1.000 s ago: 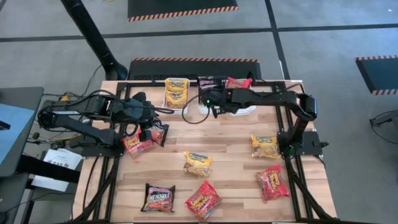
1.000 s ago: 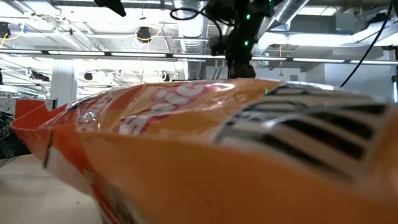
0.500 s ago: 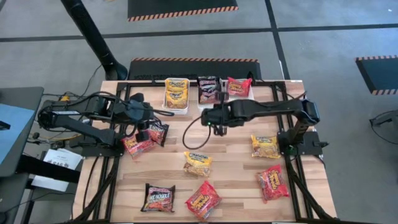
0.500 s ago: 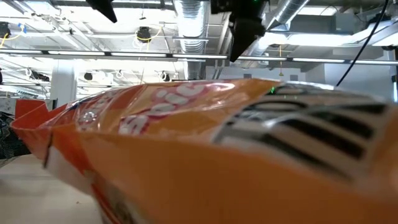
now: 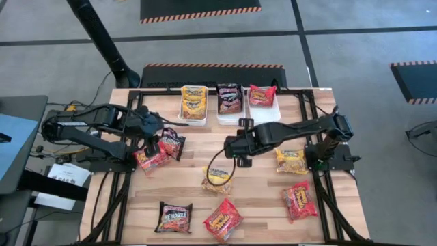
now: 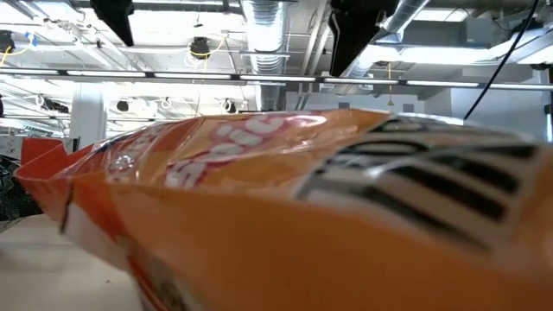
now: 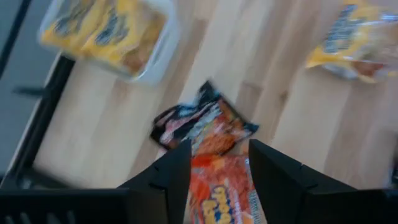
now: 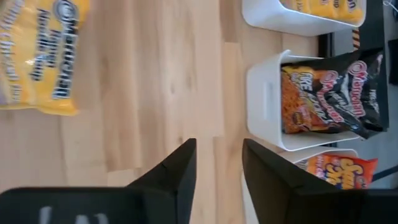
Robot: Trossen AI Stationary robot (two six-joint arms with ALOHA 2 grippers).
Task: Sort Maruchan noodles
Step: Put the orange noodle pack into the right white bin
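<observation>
Looking straight down, the left arm reached in from the tabletop's [image 5: 259, 191] left edge, its gripper [image 5: 151, 145] high over a red packet [image 5: 150, 158] and a dark packet [image 5: 172, 144] lying side by side. The right arm stretched from its base at the right edge across to the middle, its gripper [image 5: 234, 149] hanging above bare wood just beyond a yellow packet [image 5: 218, 179]. Three white bins [image 5: 186, 92] lined the far edge, holding yellow, dark and red packets in turn. Loose packets lay elsewhere: yellow and red on the right, dark and red at the near edge.

In the low view an orange packet [image 6: 285, 216] filled most of the lower part; two dark arm parts showed above it.

From the left wrist, the fingers [image 7: 177, 171] stood spread, with the red packet [image 7: 224, 193] between them and the dark one [image 7: 202, 124] just beyond.

From the right wrist, the fingers [image 8: 180, 168] stood apart over bare wood, holding nothing, with the dark-packet bin [image 8: 264, 106] ahead and a yellow packet [image 8: 43, 56] off to one side.
</observation>
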